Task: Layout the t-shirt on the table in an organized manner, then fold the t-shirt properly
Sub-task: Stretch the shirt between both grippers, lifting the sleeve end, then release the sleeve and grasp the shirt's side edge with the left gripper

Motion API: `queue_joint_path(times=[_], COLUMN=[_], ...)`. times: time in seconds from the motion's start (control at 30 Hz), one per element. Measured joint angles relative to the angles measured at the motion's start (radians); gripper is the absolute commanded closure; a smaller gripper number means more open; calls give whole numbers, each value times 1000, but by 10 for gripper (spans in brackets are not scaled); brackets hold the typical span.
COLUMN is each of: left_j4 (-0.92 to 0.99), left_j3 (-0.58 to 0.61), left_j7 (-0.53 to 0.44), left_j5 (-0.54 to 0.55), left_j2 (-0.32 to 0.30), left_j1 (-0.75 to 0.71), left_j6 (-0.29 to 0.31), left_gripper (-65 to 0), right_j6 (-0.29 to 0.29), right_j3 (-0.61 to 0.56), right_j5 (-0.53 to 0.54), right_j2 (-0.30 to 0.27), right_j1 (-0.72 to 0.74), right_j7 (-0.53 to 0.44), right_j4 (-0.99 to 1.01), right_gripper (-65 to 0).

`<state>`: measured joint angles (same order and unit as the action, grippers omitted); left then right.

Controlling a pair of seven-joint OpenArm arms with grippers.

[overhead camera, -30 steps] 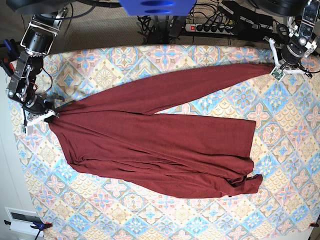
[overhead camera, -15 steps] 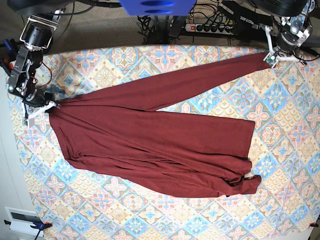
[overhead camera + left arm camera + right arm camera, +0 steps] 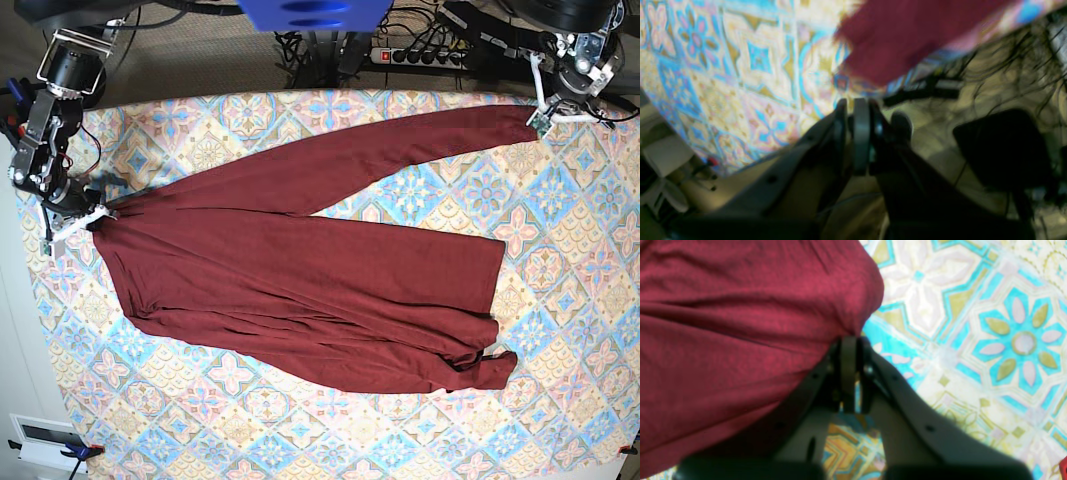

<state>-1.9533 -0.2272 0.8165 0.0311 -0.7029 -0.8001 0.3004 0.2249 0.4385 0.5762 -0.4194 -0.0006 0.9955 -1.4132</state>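
**Kid:** What are your right jaws doing?

**Me:** My right gripper (image 3: 849,340) is pinched tight on the soft, dark red knit t-shirt (image 3: 740,323). A bunched bit of cloth sits right at my tips. The rest spreads away ahead and off to one side. I hold on there so that corner cannot slide.

**Kid:** What is under it?

**Me:** The wide table (image 3: 973,323), with its blue, pink and cream flower-tile cover. The t-shirt lies on it, drawn out long between my two arms.

**Kid:** And your left jaws?

**Me:** My left gripper (image 3: 857,103) is by the table's edge, and that picture is blurry. The jaws look close together, and they are closed. The long thin end of the t-shirt lies just ahead of my tips, not between them, as far as I can see.

**Kid:** Why pull it so long?

**Me:** I think pulling from both ends smooths it. One end looks crumpled, so the laying out is not done. Folding comes after.
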Motion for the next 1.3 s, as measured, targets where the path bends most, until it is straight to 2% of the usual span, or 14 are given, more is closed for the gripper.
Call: queue_joint_path(times=[0.1,0.23,0.5,0.57,0.67,0.8,1.0,1.3], left_j4=[0,0,0,0,7,101,254,422], left_j3=[7,6,-20,-78,-172,-281,-291,-297], left_j7=[-3,4,3,4,18,2,22,21], left_j5=[17,128,160,218,367,526,547,537], left_j2=[13,24,27,55,85,144,233,331], left_j1=[-1,23,35,50,112,259,451,666], left_j6=[2,2,5,0,4,-4,0,-13], left_gripper=[-23,-1,-44,-44,-48,-49,-55,-241], right_j6=[0,0,0,0,0,0,0,-1], right_j3=[0,0,0,0,0,0,0,-1], right_j5=[-1,-3,-2,-3,-3,-3,-2,-3], right_j2=[-1,-1,-1,-2,-1,-2,-2,-2], right_j1=[0,0,0,0,0,0,0,0], right_j7=[0,0,0,0,0,0,0,0], right_j4=[-1,-1,-1,-1,-1,-1,-3,-3], right_gripper=[-5,-5,-5,-5,-5,-5,-5,-5])
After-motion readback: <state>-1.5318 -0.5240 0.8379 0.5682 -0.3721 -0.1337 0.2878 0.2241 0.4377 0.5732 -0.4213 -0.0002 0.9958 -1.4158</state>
